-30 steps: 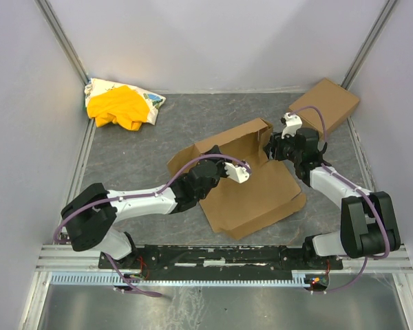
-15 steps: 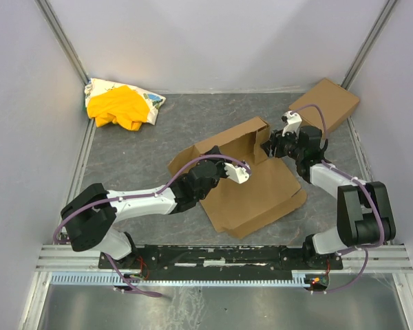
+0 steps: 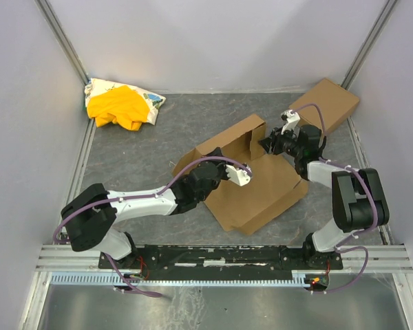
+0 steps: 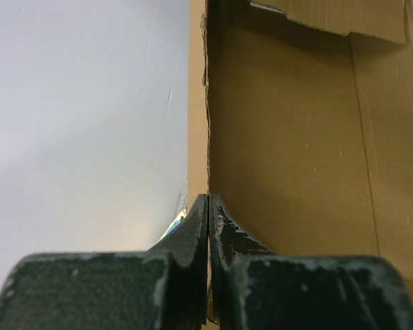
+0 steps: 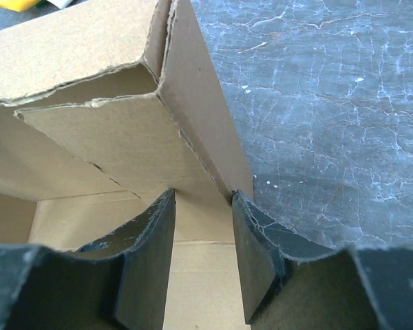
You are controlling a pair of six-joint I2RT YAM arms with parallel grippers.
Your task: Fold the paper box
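Pinching a raised wall edge of the paper box point(image 3: 258, 192) with the left hand point(image 4: 208, 203), fingers pressed together on the cardboard. Pushing against the far flap with the right hand point(image 5: 202, 206), fingers apart. Lying mid-desk point(image 3: 144, 148), well apart from the cloth bundle point(image 3: 120, 104); second box point(image 3: 325, 103) near, behind the right hand.

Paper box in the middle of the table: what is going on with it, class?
Both arms are working on the half-folded paper box. The left arm's fingers are shut on the edge of one raised wall. The right arm's fingers stand open against a corner flap at the far side.
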